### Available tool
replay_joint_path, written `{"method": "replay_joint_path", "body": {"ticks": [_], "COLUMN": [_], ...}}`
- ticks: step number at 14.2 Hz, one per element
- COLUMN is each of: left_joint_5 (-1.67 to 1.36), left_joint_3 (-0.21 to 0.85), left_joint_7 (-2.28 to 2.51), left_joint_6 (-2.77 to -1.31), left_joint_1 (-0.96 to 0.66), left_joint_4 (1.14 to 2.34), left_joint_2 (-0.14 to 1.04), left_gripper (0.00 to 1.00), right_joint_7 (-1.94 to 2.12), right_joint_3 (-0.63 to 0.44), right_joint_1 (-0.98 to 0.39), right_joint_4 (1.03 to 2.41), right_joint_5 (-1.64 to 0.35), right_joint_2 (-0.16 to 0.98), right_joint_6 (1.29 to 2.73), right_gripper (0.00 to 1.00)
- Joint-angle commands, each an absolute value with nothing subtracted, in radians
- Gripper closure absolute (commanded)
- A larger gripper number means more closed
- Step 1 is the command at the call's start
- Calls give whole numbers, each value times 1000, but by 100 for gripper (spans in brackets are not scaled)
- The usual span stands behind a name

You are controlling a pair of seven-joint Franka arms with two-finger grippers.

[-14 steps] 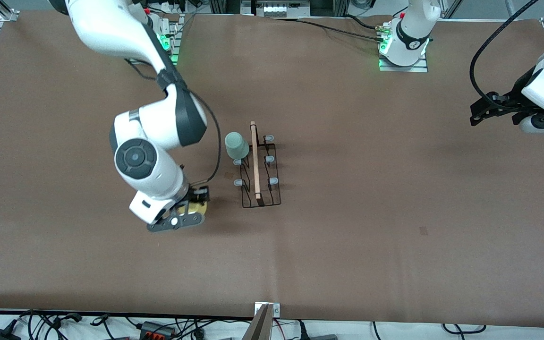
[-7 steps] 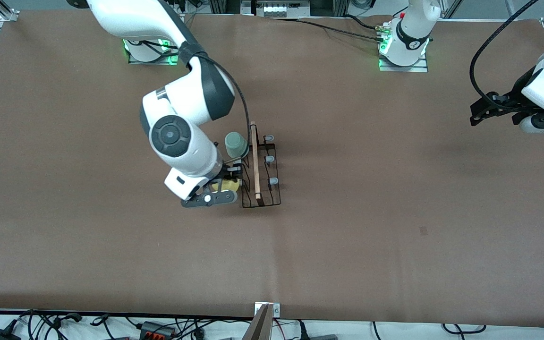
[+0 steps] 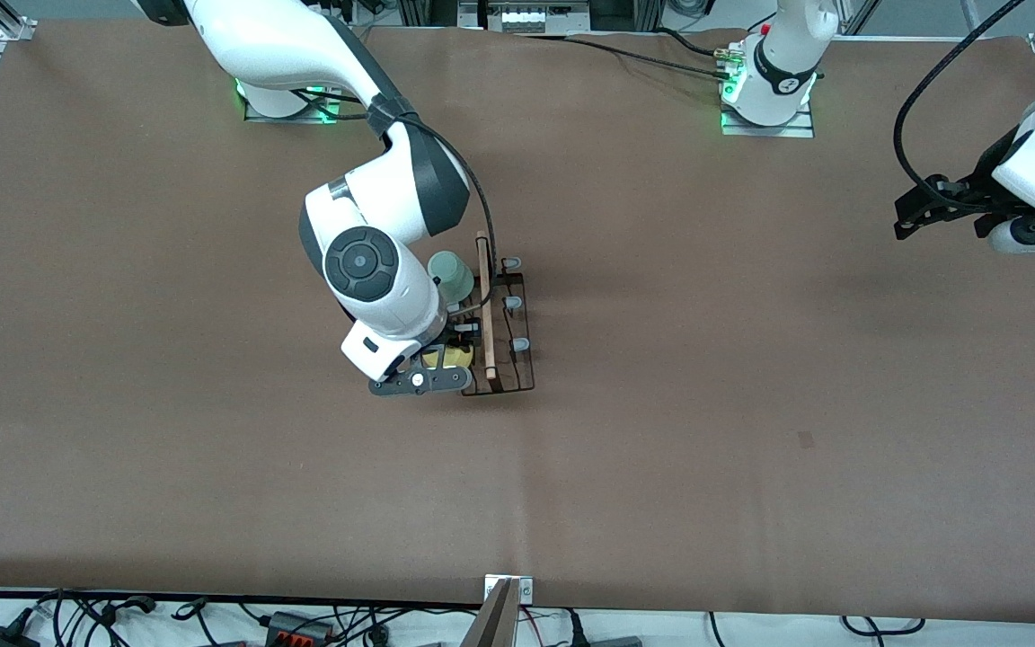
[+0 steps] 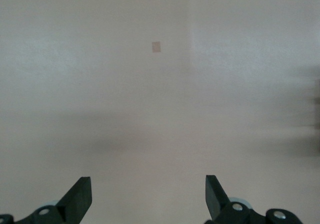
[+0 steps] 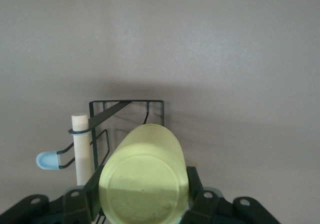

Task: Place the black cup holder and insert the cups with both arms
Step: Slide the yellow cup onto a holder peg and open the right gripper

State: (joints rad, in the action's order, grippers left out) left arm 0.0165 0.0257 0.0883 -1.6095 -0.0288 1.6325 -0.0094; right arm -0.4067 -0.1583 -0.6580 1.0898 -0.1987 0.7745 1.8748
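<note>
The black cup holder stands mid-table, its wooden rod handle on top and grey-tipped pegs along both sides. A pale green cup sits upside down on a peg at the end toward the robot bases. My right gripper is shut on the yellow cup, over the rack's side toward the right arm's end. In the right wrist view the yellow cup fills the jaws, with the holder and a peg past it. My left gripper is open and empty, waiting at the table's edge. The light blue cup is out of view.
Brown table cover lies all around the rack. A small mark is on it toward the left arm's end. Cables run along the near edge. A grey post sticks up at the near edge.
My right gripper has carried the yellow cup from the open table toward the left arm's end, up to the rack's side. The left arm has not moved.
</note>
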Motion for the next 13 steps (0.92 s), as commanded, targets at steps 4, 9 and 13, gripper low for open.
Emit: {"method": "replay_joint_path", "body": {"ticks": [4,9,13], "left_joint_5": [-9,-9,-9], "left_joint_3": [26,26,26], "left_joint_7": [64,64,64], "left_joint_6": [-1612,-1612,-1612], "left_joint_1": [-23,-23,-23], "left_joint_4": [1631,1632,1632], "left_joint_2": [-17,-17,-17], "left_gripper": [0,0,0], "right_joint_7": [-434,-472,-483], "right_joint_3": [-163,-166,-181], "right_joint_1": [-681,-700,-677], "right_joint_4": [1109,1126,1117], "right_joint_5": [-213,-209,-207], "right_joint_2": [793,798,761], "right_joint_6": [1913,1913,1898], "right_gripper": [88,0,0]}}
